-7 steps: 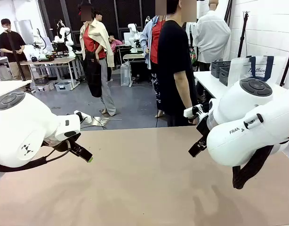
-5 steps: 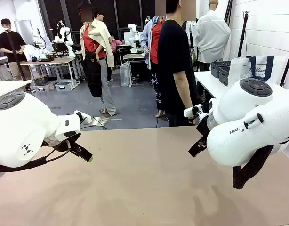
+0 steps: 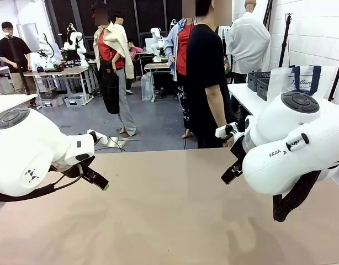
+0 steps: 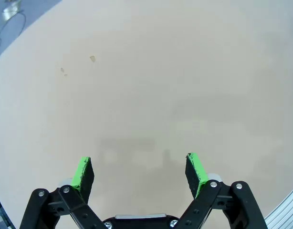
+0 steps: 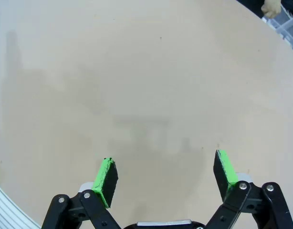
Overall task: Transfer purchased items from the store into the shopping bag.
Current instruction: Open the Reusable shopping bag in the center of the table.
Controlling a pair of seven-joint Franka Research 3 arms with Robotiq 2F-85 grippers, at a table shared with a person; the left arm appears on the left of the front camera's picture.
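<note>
Tan tabletop (image 3: 169,221) runs broad to its edges beneath the left jaws and right jaws, both spread wide.

bright even overhead light, soft faint shadows on the table (image 3: 169,221), wrist views curved at edges.

— Anything to read from where you stand?

— Little. In the front view, my right arm (image 3: 302,160) has dark capitals "FRAN" on its white shell, and the word breaks off there. My left arm (image 3: 26,157) carries a small dark emblem, with no letters I can make out.

— And the shopping bag (image 3: 302,81) at the far right?

— It has navy script across the front, too small for me to read.
</note>
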